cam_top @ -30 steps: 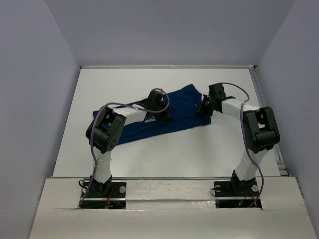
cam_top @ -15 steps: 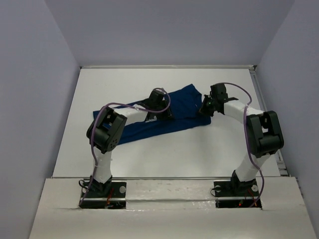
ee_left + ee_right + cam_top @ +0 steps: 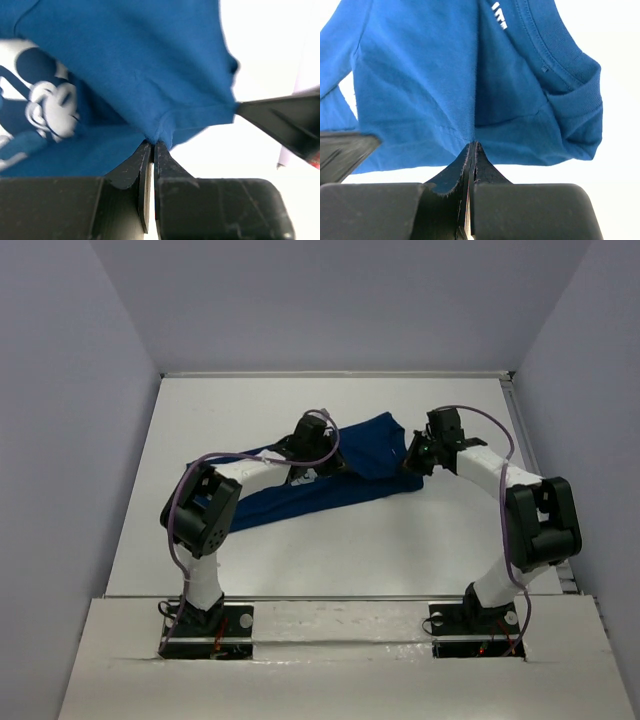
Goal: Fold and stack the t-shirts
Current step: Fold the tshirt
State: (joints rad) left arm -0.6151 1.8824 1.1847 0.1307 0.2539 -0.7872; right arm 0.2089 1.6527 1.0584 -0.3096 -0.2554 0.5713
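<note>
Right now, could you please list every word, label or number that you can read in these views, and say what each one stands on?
Nothing can be read in full.
On the t-shirt, white letters beside the collar: cut off by the picture's top edge, unreadable.
On the t-shirt's chest, the cartoon print: a pale blurred figure, no legible words; from above it is too small to read.
</note>
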